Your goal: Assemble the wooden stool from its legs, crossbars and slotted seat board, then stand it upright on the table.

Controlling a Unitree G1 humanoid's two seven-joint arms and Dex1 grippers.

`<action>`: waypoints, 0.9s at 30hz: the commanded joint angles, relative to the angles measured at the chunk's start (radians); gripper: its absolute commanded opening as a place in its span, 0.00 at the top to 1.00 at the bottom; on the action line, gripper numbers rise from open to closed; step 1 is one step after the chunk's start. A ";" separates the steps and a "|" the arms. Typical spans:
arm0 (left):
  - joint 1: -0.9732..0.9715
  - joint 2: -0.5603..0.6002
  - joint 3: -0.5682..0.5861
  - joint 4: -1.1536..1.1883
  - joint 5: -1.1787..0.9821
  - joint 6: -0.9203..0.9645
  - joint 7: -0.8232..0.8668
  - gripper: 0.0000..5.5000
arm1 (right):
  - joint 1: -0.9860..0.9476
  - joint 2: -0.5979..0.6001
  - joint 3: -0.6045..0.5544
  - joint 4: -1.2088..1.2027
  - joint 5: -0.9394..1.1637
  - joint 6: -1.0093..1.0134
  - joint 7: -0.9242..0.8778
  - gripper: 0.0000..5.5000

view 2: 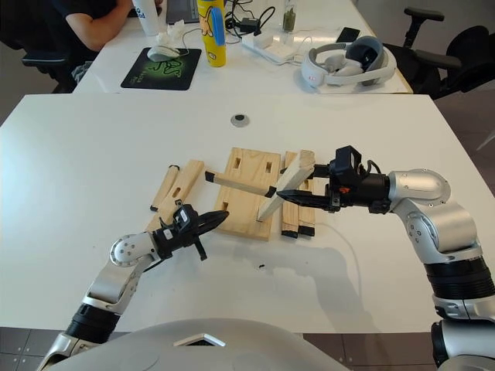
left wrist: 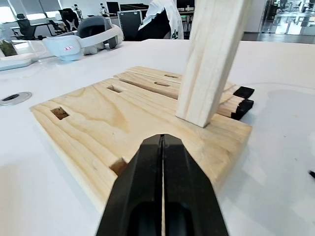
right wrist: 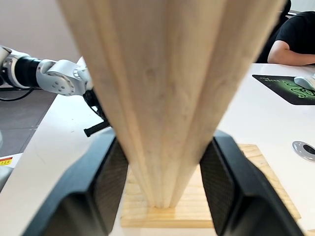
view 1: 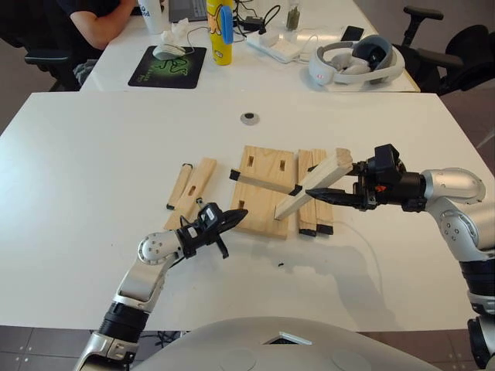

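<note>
The slotted seat board point(view 1: 259, 174) lies flat at the table's middle, with a black-tipped crossbar point(view 1: 263, 183) held above it. My right gripper point(view 1: 312, 193) is shut on a wooden leg point(view 1: 319, 185), held tilted with its lower end on the board's near right edge; in the right wrist view the leg point(right wrist: 167, 98) sits between both fingers point(right wrist: 101, 189). My left gripper point(view 1: 238, 216) is shut and empty, its tip at the board's near left edge point(left wrist: 98, 118). More legs point(view 1: 317, 218) lie right of the board, and two wooden pieces point(view 1: 192, 184) lie to its left.
A round grommet point(view 1: 249, 118) sits in the table behind the board. A small black bit point(view 1: 281, 265) lies near the front. The desk behind holds a headset point(view 1: 356, 62), a yellow bottle point(view 1: 221, 31) and a mouse pad point(view 1: 168, 66).
</note>
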 commanded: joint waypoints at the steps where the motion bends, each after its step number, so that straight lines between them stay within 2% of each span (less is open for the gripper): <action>1: -0.062 -0.058 -0.035 0.035 0.038 0.029 0.052 1.00 | 0.033 -0.026 0.091 0.076 -0.148 0.084 -0.004 0.63; 5: -0.072 -0.073 -0.092 0.053 0.059 0.149 0.053 1.00 | -0.002 -0.021 0.112 0.103 -0.153 0.079 0.010 0.63; 11: -0.054 -0.025 -0.162 0.053 0.132 0.255 0.058 1.00 | -0.041 -0.012 0.131 0.128 -0.159 0.075 0.021 0.63; 23: -0.069 -0.067 -0.145 0.091 0.158 0.367 0.206 1.00 | -0.071 0.033 0.126 0.155 -0.169 0.043 0.002 0.63; 24: -0.071 -0.068 -0.146 0.092 0.157 0.373 0.210 1.00 | -0.072 0.038 0.123 0.156 -0.169 0.039 0.001 0.56; 25: -0.069 -0.068 -0.148 0.093 0.156 0.379 0.213 1.00 | -0.069 0.039 0.108 0.146 -0.156 0.041 -0.003 0.56; 27: -0.066 -0.066 -0.152 0.094 0.157 0.388 0.217 1.00 | -0.069 0.056 0.065 0.136 -0.140 0.045 -0.013 0.48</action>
